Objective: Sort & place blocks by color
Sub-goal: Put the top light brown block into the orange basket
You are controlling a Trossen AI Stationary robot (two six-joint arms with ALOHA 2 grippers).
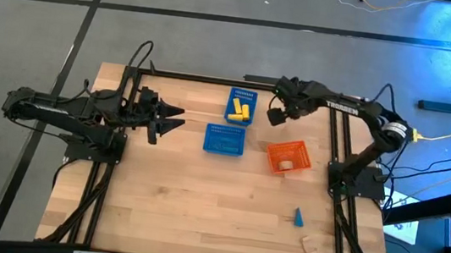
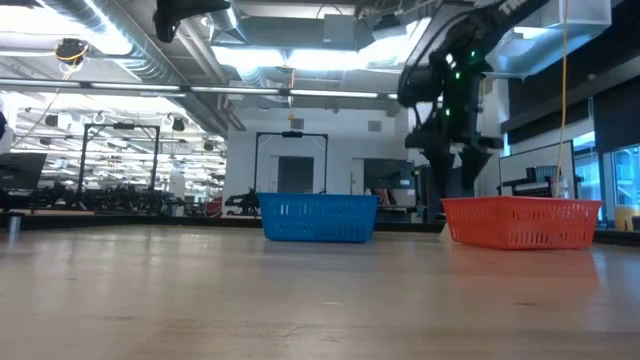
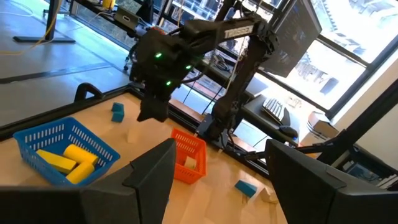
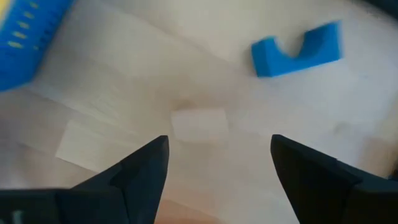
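Note:
My right gripper (image 4: 217,168) (image 1: 277,115) hangs open above the table near its far edge, between the blue basket with yellow blocks (image 1: 240,106) and the orange basket (image 1: 288,157). Below its fingers a pale wooden block (image 4: 199,124) lies flat on the table, with a blue arch block (image 4: 297,48) lying beyond it. The left wrist view shows both, the arch (image 3: 117,112) and the wooden block (image 3: 132,134), under that gripper. One wooden block (image 1: 287,163) sits in the orange basket. My left gripper (image 1: 177,121) (image 3: 217,180) waits open, raised over the table's left part.
A second blue basket (image 1: 225,139) stands mid-table. A blue triangular block and a wooden block (image 1: 310,245) lie near the table's near right corner. The wide near half of the table holds only these. The low view shows a blue basket (image 2: 318,218) and the orange basket (image 2: 520,222).

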